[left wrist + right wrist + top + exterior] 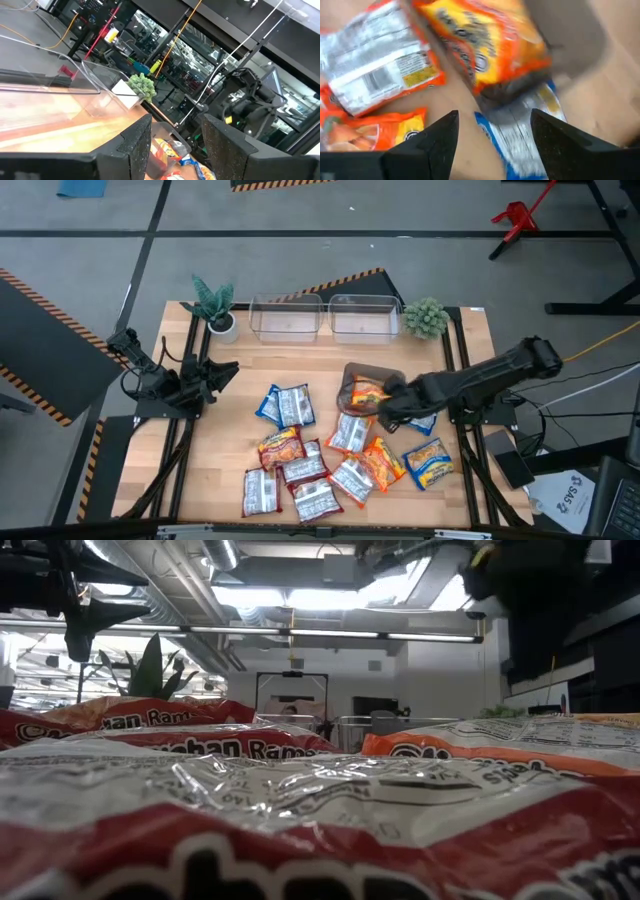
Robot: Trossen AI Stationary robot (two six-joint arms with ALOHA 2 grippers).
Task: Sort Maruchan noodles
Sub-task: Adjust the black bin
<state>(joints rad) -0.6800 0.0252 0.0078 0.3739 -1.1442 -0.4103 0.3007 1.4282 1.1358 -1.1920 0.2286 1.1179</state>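
Observation:
Several Maruchan noodle packets lie spread over the near half of the table and fill the low view. An orange packet lies flat on the dark grey tray. In the right wrist view this orange packet reaches the tray's edge above a blue-white packet. My right gripper hovers over the tray's near edge, pointing steeply down. Its fingers are open with nothing between them. My left gripper waits open at the table's left side.
Two clear plastic bins stand at the far edge between two small potted plants. Bare wood shows between the bins and the packets and at the near right corner.

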